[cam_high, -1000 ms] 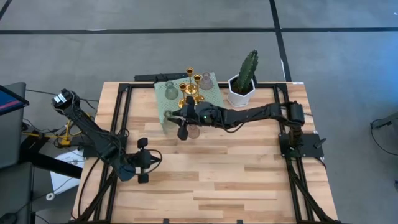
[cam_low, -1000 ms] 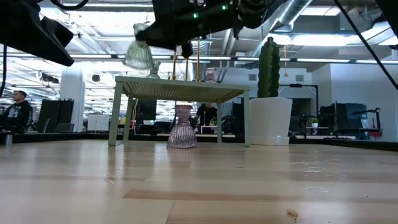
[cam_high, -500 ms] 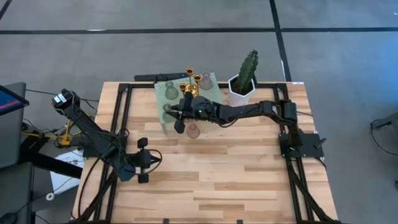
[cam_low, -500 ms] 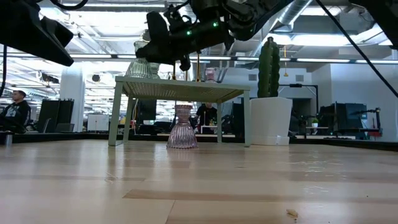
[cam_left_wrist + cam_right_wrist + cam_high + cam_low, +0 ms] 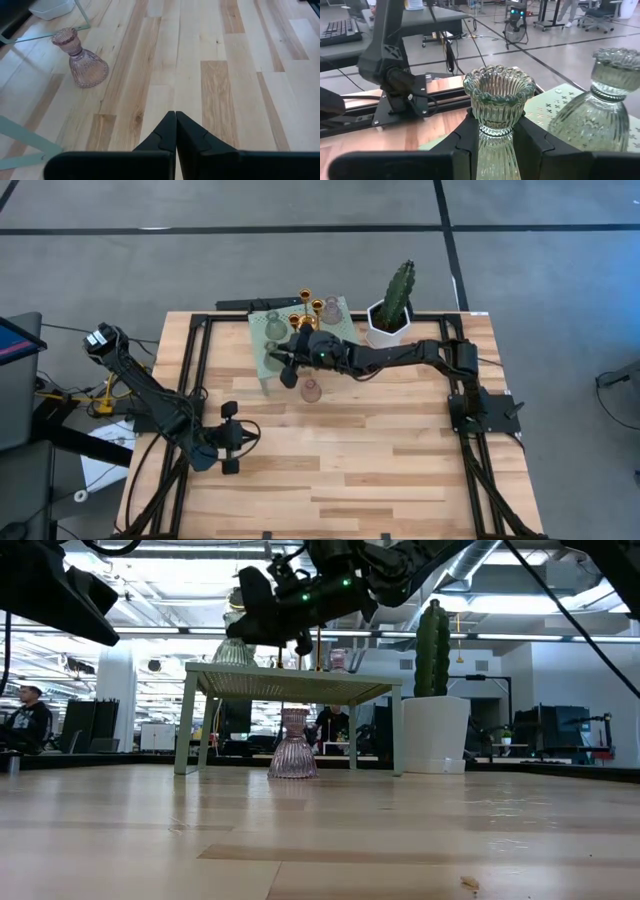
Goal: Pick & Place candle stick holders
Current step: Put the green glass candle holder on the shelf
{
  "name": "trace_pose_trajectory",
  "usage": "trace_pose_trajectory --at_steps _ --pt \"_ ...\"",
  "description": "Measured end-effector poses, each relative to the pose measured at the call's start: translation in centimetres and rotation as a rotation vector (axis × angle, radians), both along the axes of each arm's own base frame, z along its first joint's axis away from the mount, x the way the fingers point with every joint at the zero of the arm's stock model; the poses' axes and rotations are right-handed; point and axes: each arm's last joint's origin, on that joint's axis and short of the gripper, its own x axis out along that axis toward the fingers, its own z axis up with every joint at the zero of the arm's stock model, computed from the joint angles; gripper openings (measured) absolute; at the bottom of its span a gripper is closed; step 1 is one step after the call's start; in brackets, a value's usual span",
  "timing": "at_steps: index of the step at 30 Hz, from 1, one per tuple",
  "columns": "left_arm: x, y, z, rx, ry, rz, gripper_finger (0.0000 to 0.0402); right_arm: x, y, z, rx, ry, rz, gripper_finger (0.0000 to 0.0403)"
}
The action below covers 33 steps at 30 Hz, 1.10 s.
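My right gripper point(image 5: 284, 364) reaches from the table's right over the near left corner of a small pale-green stand point(image 5: 342, 336) and is shut on a translucent grey-green candle stick holder point(image 5: 496, 95). In the low view this holder point(image 5: 232, 644) has its base at the level of the stand's top point(image 5: 300, 688). A second grey-green holder point(image 5: 600, 100), gold holders point(image 5: 305, 318) and a pink one point(image 5: 331, 308) stand on the stand. Another pink holder point(image 5: 82, 62) stands on its base on the table by the stand. My left gripper point(image 5: 232, 438) is shut and empty, near the table's left. My right gripper pinches the grey-green holder's narrow neck point(image 5: 495, 136), just below its fluted cup, between its two fingers point(image 5: 464, 137). The fingers come level from the table's right and lie across the neck. The holder is upright; whether its base touches the stand's top I cannot tell.
A white hexagonal pot with a cactus point(image 5: 388, 320) stands right of the stand at the far edge. The pink holder point(image 5: 311, 390) on the table is just near of my right arm. Bare wood point(image 5: 360, 460) lies across the table's near half.
My right gripper has carried the grey-green holder toward the far edge and down, from beside the stand's near left corner to the level of its top. The holder has stayed upright in the shut fingers.
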Motion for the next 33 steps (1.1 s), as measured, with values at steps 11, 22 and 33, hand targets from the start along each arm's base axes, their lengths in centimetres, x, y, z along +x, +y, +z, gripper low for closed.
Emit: trace_pose_trajectory --at_steps 11,22,33 --pt "0.0 0.0 0.0 -0.006 -0.002 0.005 0.0002 -0.1 0.6 0.3 -0.070 0.017 0.032 0.0155" --pt "0.0 0.0 0.0 -0.009 -0.004 0.005 0.0002 -0.2 0.7 1.5 -0.111 -0.039 0.027 0.0202" --pt "0.0 0.0 0.0 -0.009 -0.004 0.005 0.0002 -0.2 0.7 1.9 -0.167 -0.057 0.019 0.0181"
